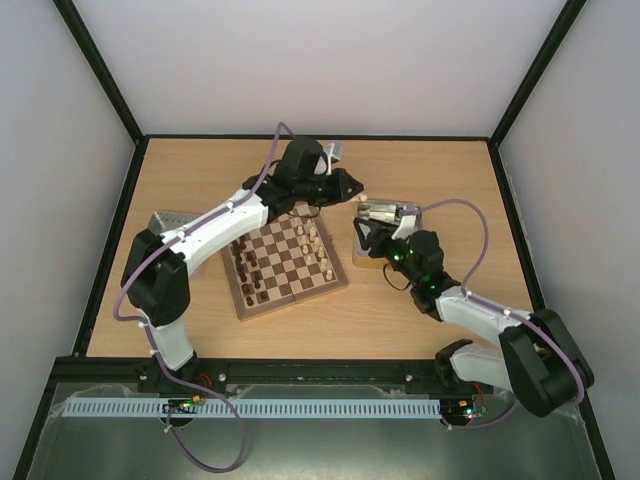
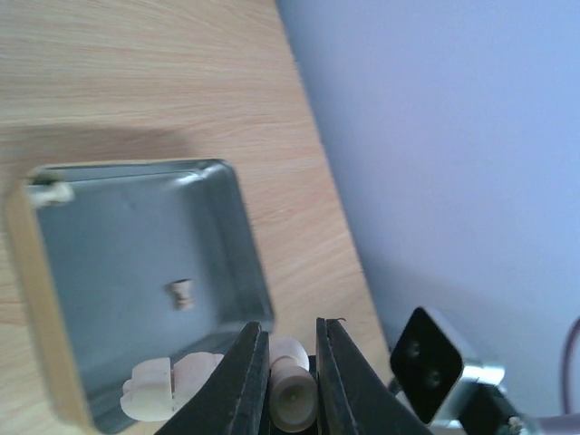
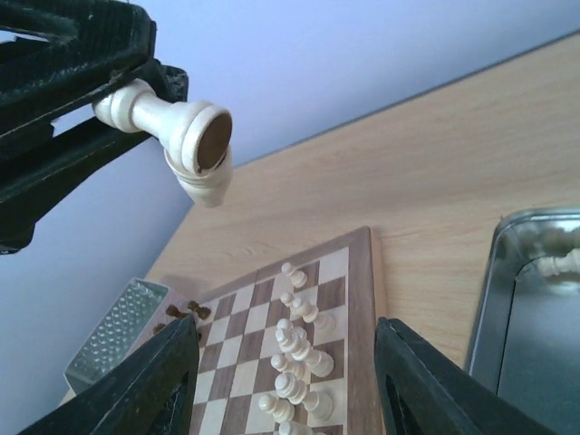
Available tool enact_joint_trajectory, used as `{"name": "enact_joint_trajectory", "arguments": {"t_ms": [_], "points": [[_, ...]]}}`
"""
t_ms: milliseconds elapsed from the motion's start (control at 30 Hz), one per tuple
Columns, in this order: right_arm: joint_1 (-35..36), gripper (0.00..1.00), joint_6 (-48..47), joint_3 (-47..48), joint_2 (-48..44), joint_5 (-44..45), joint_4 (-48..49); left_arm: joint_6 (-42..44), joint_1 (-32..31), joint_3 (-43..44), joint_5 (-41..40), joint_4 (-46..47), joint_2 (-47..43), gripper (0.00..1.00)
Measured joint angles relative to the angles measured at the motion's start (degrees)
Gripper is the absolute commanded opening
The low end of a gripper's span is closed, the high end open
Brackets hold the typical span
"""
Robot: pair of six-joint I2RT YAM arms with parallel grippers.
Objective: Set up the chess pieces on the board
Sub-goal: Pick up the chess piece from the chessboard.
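As the top camera sees it: left gripper (image 1: 352, 187) hangs past the far edge of the one board (image 1: 290, 265); right gripper (image 1: 362, 228) sits by the right-hand tin (image 1: 384, 212), one of two, the other tin (image 1: 163, 222) left of the board.
Left wrist: fingers (image 2: 240, 381) pinch one cream piece (image 2: 292, 399) above the right-hand tin, where two lone cream chessmen (image 2: 181, 293) and a small cluster lie.
Right wrist: jaws spread, nothing between; the pinched piece hangs high left, well apart; at least two dark pieces (image 3: 186, 311) edge the board.

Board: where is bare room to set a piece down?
Free: the middle files of the board, bordered by the dark pieces on its left side and the cream pieces on its right. Crowded: those two side rows.
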Motion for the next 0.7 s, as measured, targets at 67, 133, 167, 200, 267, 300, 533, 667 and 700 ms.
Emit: {"name": "enact_joint_trajectory", "arguments": {"t_ms": [67,133,167,200,267,300,533,667,700], "points": [[0.00,0.54,-0.28,-2.47,-2.43,1.14,2.82,-2.03,-1.25,0.00,0.09,1.64,-0.28,0.10],[0.00,0.54,-0.59,-4.00,-4.50,1.92,5.05,-3.82,-2.45,0.00,0.17,3.06,-0.39,0.10],[0.00,0.54,-0.74,-4.70,-5.62,2.32,6.38,-4.44,-2.89,0.02,0.22,3.54,-0.39,0.10],[0.00,0.54,-0.85,-5.14,-6.40,2.58,7.32,-4.94,-3.32,0.02,0.22,3.85,-0.39,0.10],[0.00,0.54,-0.96,-5.81,-7.67,3.19,9.33,-5.81,-4.28,0.11,0.22,4.31,-0.39,0.10],[0.00,0.53,-0.98,-6.01,-8.00,3.45,10.19,-6.12,-4.61,0.15,0.22,4.50,-0.37,0.10],[0.00,0.46,-1.44,-6.21,-7.34,4.92,15.43,-8.04,-5.88,0.24,0.66,5.95,-0.39,0.10],[0.00,0.39,-1.95,-6.21,-5.38,5.14,17.86,-8.68,-6.08,0.24,1.18,6.54,-0.37,0.10],[0.00,0.36,-2.12,-6.21,-4.90,5.16,18.25,-8.79,-6.08,0.24,1.33,6.60,-0.39,0.10]]}}
